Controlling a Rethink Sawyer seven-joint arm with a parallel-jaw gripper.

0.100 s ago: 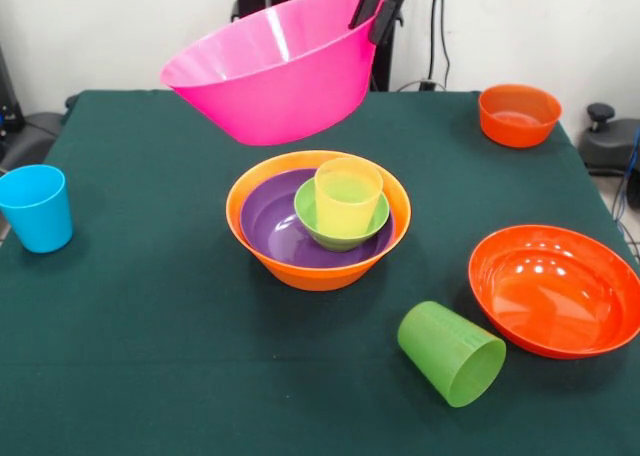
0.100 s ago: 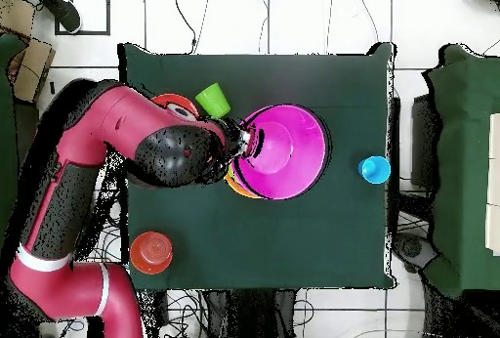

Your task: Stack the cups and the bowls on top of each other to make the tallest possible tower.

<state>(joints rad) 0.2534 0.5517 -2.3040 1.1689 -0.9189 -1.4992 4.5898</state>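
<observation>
Green-clothed table (image 1: pixel 150 356): tower (image 1: pixel 318 221), orange bowl nesting purple, green, yellow cup. My gripper (image 1: pixel 378 8) clamps pink bowl (image 1: pixel 270 68) rim, tilted, aloft.

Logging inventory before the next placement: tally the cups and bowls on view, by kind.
Bowls: 6 (pink bowl held by the end effector, large orange bowl, purple bowl, small green bowl, red-orange bowl, small orange bowl)
Cups: 3 (yellow cup, blue cup, green cup on its side)
Total: 9
</observation>
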